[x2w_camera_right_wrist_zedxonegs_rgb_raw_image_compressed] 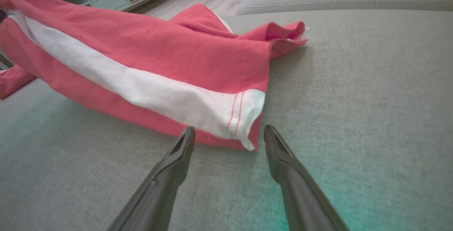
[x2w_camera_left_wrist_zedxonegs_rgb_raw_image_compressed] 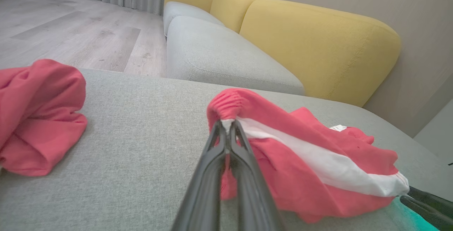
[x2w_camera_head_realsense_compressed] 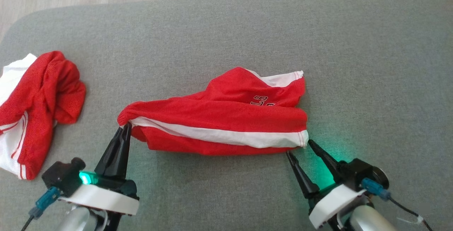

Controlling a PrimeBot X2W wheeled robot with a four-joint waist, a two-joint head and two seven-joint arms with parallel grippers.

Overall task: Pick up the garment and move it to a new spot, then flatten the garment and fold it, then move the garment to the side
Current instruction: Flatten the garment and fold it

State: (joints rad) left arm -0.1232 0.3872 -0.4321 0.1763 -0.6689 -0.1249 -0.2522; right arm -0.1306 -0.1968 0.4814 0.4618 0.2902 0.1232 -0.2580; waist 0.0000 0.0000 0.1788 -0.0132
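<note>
Head view: the red-and-white shorts (x2w_camera_head_realsense_compressed: 226, 117) lie crumpled in the middle of the grey sofa cushion (x2w_camera_head_realsense_compressed: 247, 29). The left end effector (x2w_camera_head_realsense_compressed: 125, 129) is closed on their left end; the right end effector (x2w_camera_head_realsense_compressed: 299, 146) stands open, its fingertips just beside the right hem corner.

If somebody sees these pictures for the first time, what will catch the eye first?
A red and white garment lies bunched in the middle of the grey cushion. The left gripper is shut on its left end, and the right gripper, fingers open, sits at its right corner. A second garment, also red and white, lies crumpled at the cushion's left edge.
</note>
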